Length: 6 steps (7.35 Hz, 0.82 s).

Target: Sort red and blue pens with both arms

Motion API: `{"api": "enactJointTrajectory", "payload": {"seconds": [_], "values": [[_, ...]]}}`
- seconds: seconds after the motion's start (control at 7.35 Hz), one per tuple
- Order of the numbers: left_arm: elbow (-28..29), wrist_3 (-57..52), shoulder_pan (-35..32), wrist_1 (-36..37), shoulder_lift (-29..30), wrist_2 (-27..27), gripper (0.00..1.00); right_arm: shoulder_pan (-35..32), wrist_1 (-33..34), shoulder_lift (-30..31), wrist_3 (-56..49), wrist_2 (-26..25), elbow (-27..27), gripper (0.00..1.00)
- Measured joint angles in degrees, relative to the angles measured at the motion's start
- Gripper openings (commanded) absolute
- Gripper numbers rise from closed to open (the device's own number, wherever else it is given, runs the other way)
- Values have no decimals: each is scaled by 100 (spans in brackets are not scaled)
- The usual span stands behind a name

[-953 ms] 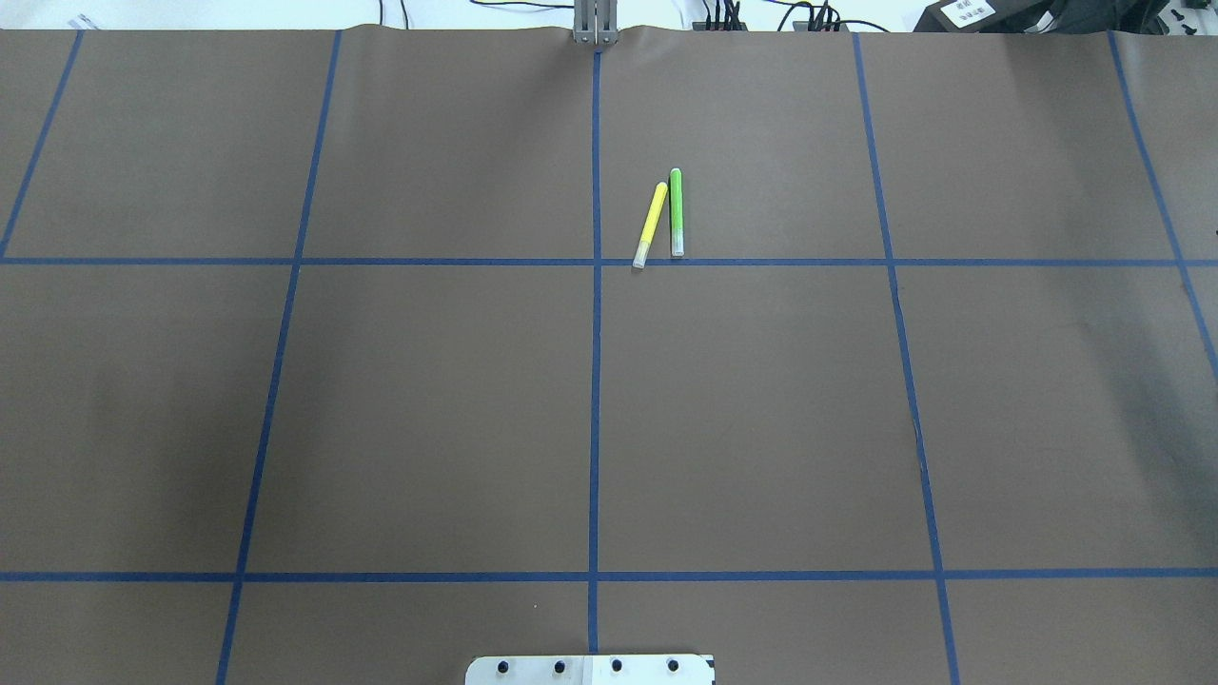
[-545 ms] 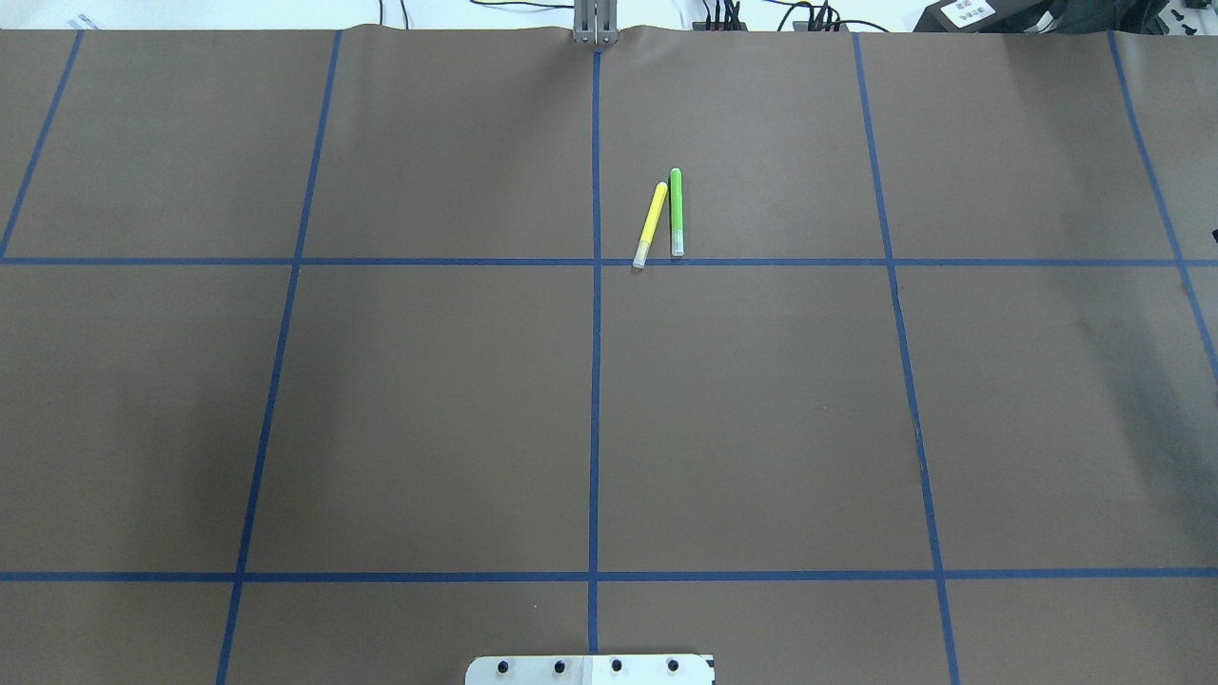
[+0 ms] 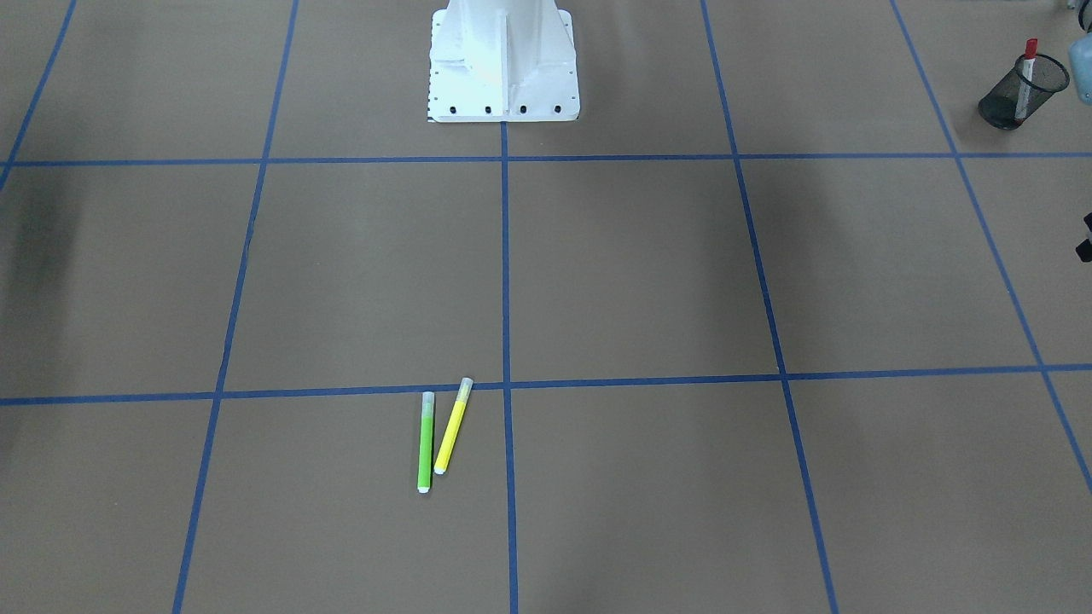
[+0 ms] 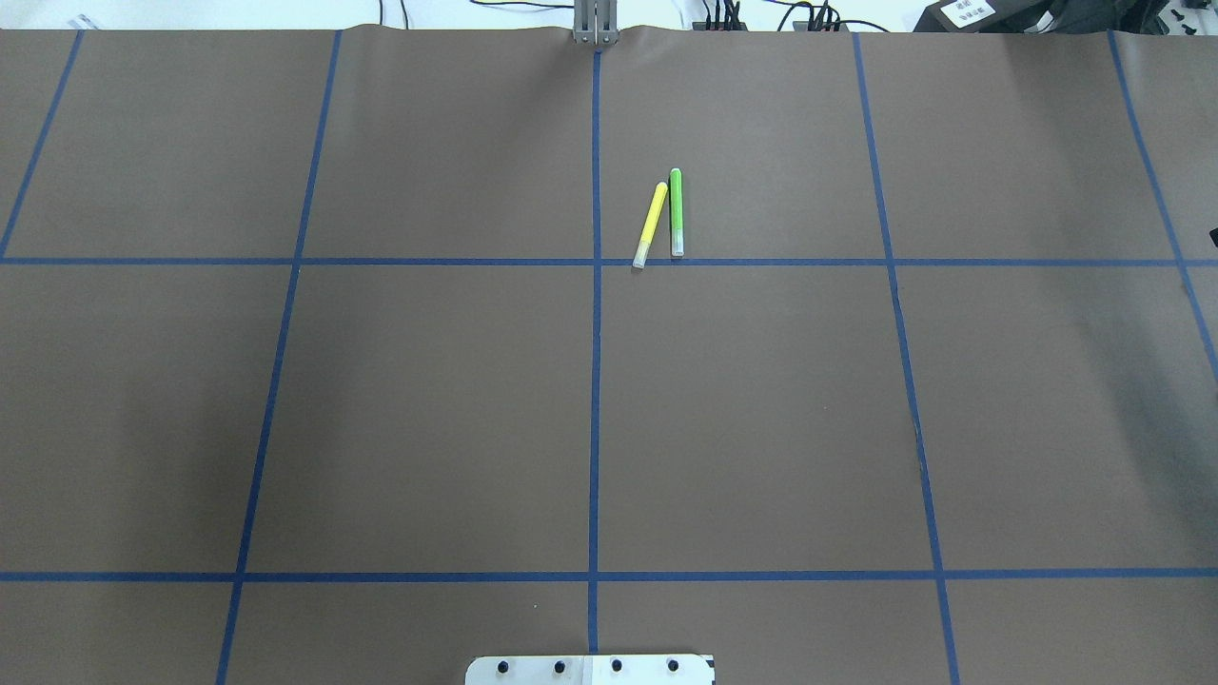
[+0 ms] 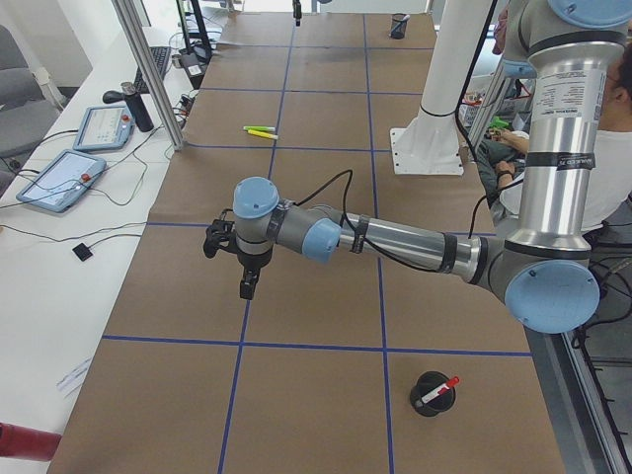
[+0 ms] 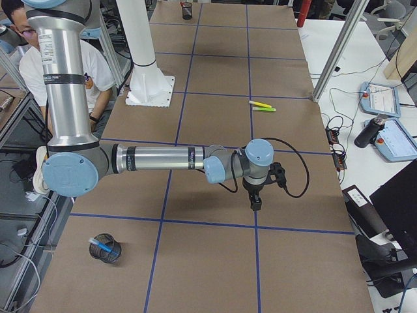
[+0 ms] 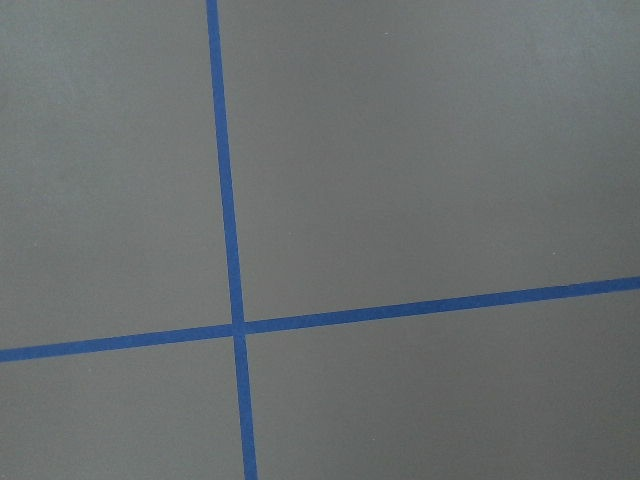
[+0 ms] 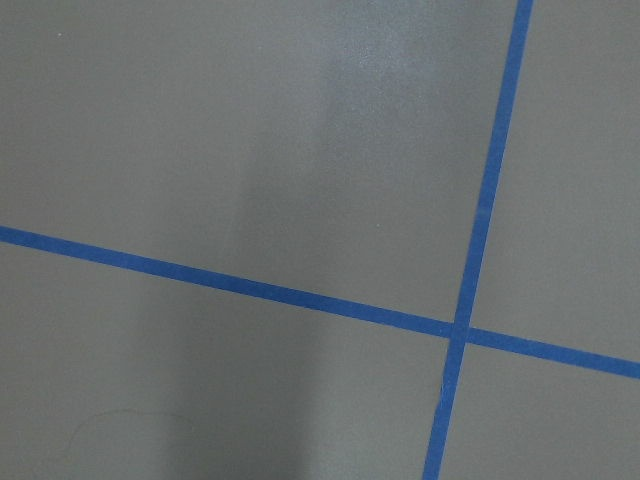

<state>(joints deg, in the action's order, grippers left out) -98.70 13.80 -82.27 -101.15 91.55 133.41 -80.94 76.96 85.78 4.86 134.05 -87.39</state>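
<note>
My left gripper (image 5: 247, 288) hangs over the table (image 5: 316, 395) at centre-left of the left-side view, and my right gripper (image 6: 256, 203) hangs right of centre in the right-side view. Both pairs of fingers stand wide open. The red pen (image 3: 1027, 72) leans in a black mesh cup (image 3: 998, 107) at the front-facing view's upper right; the blue pen (image 6: 101, 246) sits in a second mesh cup (image 6: 114, 255) at the right-side view's lower left.

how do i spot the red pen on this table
From the white pedestal base on the brown table, go toward the robot's left end. A black mesh cup stands there. The red pen leans inside it: red cap, unlike the green marker and yellow marker lying flat.
</note>
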Motion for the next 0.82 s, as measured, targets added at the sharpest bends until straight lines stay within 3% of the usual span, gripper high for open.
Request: {"api": "enactJointTrajectory", "payload": {"seconds": [0.82], "values": [[-291, 0, 24, -11, -71, 201, 100, 77, 0, 13, 6, -5, -90, 100]]}}
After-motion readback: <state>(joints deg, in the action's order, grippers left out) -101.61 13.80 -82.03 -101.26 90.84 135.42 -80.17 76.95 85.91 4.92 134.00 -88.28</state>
